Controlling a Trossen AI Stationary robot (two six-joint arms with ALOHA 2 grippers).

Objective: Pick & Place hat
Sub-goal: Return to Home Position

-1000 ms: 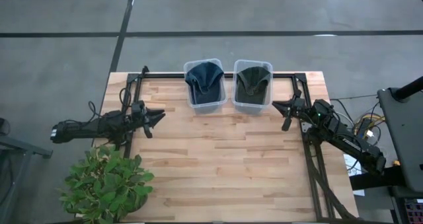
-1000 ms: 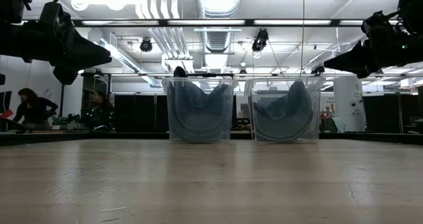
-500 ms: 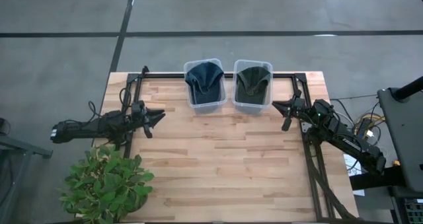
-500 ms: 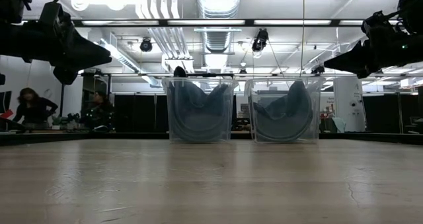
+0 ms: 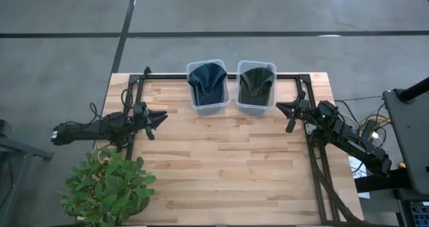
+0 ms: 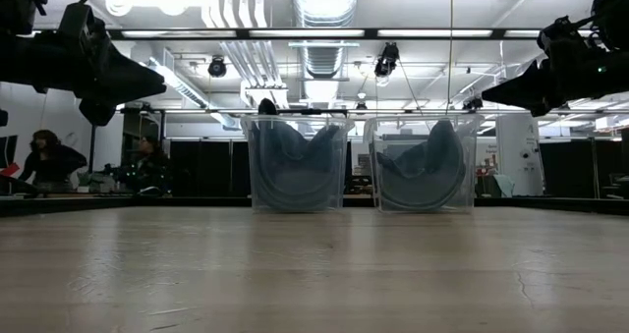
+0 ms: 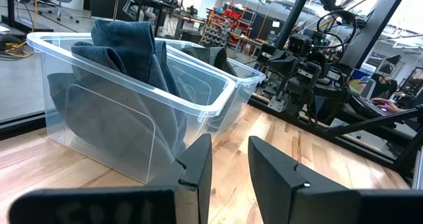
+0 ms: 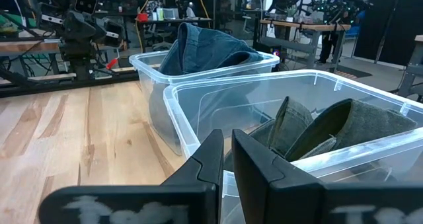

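Note:
A blue hat (image 5: 206,80) sits crumpled in the left clear bin (image 5: 197,101), and a dark olive hat (image 5: 255,84) sits in the right clear bin (image 5: 269,106). Both bins stand at the table's far middle. My left gripper (image 5: 163,116) hovers at the table's left edge, pointing at the blue hat's bin (image 7: 132,78), with its fingers a little apart. My right gripper (image 5: 279,107) hovers at the right edge beside the olive hat's bin (image 8: 277,98), fingers together. The low view shows both grippers (image 6: 157,81) (image 6: 486,95) above the table.
A potted plant (image 5: 107,187) stands at the near left corner. Black frame rails (image 5: 315,167) run along the left, right and far edges. The bare wooden tabletop (image 5: 221,160) stretches in front of the bins. People (image 6: 44,161) sit in the room behind.

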